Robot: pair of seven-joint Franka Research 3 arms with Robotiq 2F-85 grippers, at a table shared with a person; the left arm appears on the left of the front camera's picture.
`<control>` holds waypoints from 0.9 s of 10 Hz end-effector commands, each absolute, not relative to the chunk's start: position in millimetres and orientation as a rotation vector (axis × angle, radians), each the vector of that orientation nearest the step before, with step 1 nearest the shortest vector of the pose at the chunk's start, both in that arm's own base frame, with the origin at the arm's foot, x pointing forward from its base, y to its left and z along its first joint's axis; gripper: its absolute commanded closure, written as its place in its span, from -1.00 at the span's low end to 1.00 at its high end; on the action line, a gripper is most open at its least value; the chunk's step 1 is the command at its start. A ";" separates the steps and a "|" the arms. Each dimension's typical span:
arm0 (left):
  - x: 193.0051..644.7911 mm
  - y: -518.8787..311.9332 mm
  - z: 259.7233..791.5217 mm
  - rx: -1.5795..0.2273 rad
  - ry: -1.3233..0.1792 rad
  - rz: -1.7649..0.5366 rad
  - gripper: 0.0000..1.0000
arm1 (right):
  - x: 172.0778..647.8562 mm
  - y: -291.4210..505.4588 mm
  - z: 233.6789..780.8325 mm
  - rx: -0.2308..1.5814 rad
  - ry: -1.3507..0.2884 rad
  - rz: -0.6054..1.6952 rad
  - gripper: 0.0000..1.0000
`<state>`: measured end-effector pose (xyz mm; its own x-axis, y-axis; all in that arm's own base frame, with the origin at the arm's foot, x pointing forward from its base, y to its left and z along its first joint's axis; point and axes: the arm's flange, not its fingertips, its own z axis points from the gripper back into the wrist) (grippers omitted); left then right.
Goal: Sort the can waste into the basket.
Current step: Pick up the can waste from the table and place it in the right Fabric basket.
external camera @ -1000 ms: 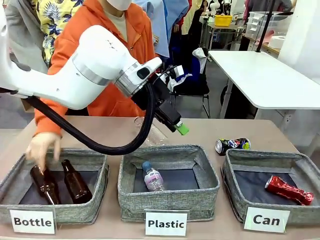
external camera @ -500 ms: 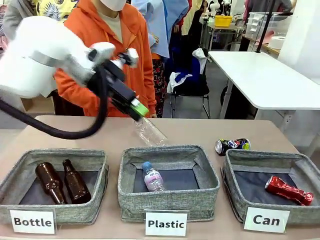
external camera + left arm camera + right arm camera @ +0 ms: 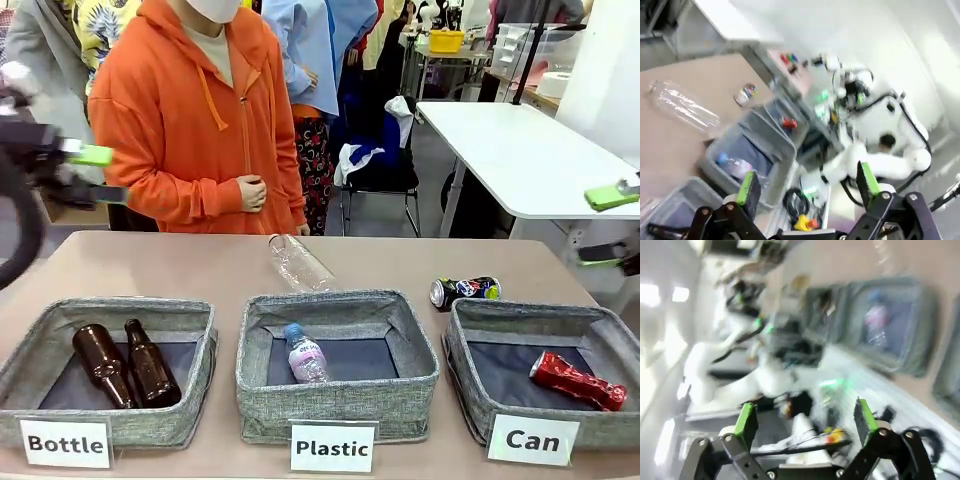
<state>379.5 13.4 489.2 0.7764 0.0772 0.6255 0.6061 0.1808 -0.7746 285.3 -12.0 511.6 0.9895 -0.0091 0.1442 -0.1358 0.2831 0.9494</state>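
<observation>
Green pads stand apart on left gripper [image 3: 98, 174] and right gripper [image 3: 605, 228]; both empty.
Lower your right gripper over the black can [image 3: 465, 291], on the table [image 3: 180, 265] just behind the basket [image 3: 470, 395]; pinch across its crushed body. Red can [image 3: 577, 380] lies inside. Since a second ago, left has swung off the middle, right has entered.
</observation>
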 end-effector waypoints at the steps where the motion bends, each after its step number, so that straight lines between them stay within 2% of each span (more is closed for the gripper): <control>1: 341.2 50.4 465.8 -1.334 -0.846 -0.345 -1.00 | 312.6 -26.9 493.6 1.403 0.014 -0.002 -1.00; 2: 331.0 64.5 451.3 -1.323 -0.861 -0.312 -1.00 | 321.4 -24.4 488.4 1.365 -0.074 -0.065 -1.00; 3: 327.7 71.7 444.2 -1.331 -0.872 -0.308 -1.00 | 327.7 -21.8 478.9 1.275 -0.256 -0.199 -1.00; 4: 323.6 74.5 445.9 -1.328 -0.879 -0.351 -1.00 | 308.7 -15.1 478.0 1.402 -0.001 0.007 -1.00; 5: 335.8 87.7 454.8 -1.325 -0.855 -0.270 -1.00 | 308.7 -15.1 478.0 1.402 -0.001 0.007 -1.00; 9: 335.8 87.7 454.8 -1.325 -0.855 -0.270 -1.00 | 308.7 -15.1 478.0 1.402 -0.001 0.007 -1.00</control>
